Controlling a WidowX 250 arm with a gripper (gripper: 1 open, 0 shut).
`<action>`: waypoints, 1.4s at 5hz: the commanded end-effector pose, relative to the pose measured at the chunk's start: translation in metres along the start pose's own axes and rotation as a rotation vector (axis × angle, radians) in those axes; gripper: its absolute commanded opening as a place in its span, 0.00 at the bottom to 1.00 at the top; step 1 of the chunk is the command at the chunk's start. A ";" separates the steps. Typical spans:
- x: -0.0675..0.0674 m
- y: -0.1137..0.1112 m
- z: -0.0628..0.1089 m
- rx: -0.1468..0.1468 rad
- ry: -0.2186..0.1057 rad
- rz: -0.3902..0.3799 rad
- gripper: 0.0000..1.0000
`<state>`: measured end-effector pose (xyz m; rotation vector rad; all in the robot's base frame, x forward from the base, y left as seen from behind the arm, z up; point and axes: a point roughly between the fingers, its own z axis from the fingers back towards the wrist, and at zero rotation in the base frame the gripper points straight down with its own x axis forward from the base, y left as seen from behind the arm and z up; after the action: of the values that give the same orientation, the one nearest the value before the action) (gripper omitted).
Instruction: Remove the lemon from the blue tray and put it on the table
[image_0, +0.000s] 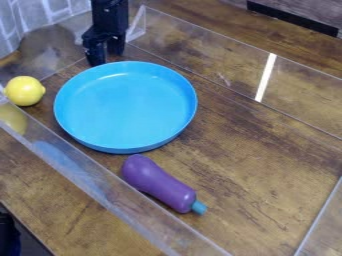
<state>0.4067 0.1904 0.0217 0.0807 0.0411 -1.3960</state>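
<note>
We find the lemon (24, 91) sitting on the table (254, 150), just beside the left rim of the blue tray (126, 105) and clear of it. The tray itself is bare inside, so as far as we can judge the task's goal is already met: the fruit is out of the dish and resting on the wood (between its upright clear panels). The claw (103, 45) hangs at the far edge of the tray, pointing down, well apart from the lemon; its dark jaws read as spread wide and we see nothing between them. A purple eggplant (160, 183) lies near the tray's front edge, untouched by any of this. What seems left, in our view, is only for the arm to pull away.
</note>
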 end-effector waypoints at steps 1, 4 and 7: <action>-0.007 -0.003 0.004 0.006 0.005 -0.015 1.00; -0.004 -0.014 0.002 -0.004 0.003 -0.033 1.00; -0.005 -0.009 -0.002 -0.001 -0.016 -0.074 1.00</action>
<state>0.4014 0.1880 0.0194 0.0715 0.0273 -1.4678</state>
